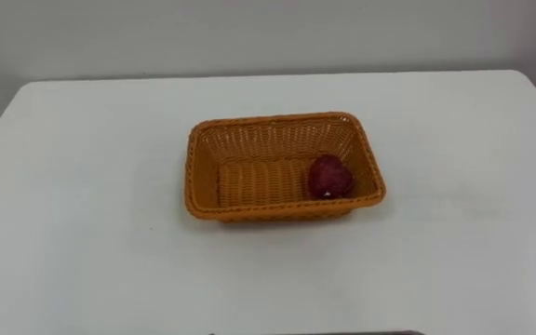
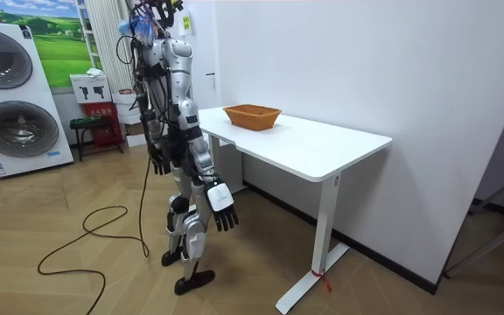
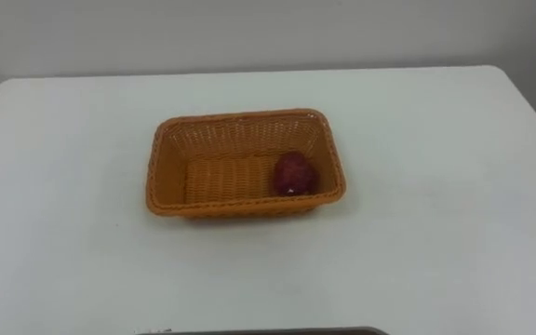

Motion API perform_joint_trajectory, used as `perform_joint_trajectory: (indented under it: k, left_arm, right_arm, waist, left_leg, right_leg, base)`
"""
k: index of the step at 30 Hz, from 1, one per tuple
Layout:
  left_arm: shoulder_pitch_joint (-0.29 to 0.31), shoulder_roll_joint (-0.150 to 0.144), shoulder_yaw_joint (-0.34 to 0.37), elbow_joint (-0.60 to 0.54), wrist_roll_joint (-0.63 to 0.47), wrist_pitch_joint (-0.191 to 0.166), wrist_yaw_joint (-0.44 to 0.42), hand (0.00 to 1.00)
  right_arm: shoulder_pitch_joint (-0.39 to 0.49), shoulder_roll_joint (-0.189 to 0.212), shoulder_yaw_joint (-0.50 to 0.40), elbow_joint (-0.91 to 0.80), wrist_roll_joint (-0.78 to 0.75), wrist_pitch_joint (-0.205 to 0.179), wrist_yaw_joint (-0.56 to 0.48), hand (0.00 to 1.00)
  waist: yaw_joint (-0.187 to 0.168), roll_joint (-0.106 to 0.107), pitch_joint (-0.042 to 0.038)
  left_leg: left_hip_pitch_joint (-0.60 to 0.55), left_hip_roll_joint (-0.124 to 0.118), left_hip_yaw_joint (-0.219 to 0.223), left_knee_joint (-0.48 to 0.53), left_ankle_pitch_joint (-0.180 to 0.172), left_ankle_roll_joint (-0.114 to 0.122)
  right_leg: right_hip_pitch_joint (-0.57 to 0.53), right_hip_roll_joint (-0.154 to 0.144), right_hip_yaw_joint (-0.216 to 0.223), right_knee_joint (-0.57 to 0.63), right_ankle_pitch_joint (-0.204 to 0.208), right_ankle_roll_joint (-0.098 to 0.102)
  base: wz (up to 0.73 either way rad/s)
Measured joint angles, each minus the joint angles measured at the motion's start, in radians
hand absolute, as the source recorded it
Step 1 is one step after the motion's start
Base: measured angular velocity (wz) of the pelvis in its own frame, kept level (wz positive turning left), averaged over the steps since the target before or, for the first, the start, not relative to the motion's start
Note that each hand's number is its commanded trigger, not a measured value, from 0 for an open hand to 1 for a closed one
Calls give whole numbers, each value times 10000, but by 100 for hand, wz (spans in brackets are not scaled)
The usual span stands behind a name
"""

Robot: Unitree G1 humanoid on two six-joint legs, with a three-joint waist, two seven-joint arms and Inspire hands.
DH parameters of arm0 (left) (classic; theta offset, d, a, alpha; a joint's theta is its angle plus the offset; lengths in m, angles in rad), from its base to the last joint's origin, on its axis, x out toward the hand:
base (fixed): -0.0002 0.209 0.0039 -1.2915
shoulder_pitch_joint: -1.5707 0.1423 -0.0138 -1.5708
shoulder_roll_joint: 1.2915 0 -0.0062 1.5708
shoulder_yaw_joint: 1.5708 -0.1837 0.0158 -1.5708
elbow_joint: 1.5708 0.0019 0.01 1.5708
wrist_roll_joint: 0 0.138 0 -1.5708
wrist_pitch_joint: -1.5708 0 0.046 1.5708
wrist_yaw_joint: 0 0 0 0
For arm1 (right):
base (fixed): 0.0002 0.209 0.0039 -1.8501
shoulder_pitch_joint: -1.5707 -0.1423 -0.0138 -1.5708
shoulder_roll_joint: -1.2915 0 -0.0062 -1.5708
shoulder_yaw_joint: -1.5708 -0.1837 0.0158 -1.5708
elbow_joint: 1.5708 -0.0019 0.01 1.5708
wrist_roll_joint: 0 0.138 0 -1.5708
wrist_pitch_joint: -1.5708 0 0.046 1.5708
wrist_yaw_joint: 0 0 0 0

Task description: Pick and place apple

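Woven wicker basket (image 1: pixel 203 177), smooth matt table (image 1: pixel 82 186)

Dark red apple (image 1: pixel 328 177) inside basket (image 1: pixel 274 119)

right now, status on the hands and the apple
Left hand and right hand hang open at its sides, empty. Apple lies in the basket, at its right near corner. Nothing over the basket on the table.

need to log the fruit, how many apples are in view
1: the apple lies in the wicker basket, at its near right corner, on the white table. None seems hidden.
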Motion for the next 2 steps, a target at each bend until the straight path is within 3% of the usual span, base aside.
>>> perform_joint_trajectory:
  k: [2]
  left_arm:
    - [-9, -16, -217, 71, -15, 21, -12, 0]
  right_arm:
    - [-124, -1, 230, 5, 7, 90, 240, 0]
  waist:
    - [18, -3, -1]
  left_leg:
    - [1, -1, 0, 0, 0, 0]
  right_leg:
    - [-4, 1, -1, 4, -3, 0]
  base:
    - [0]
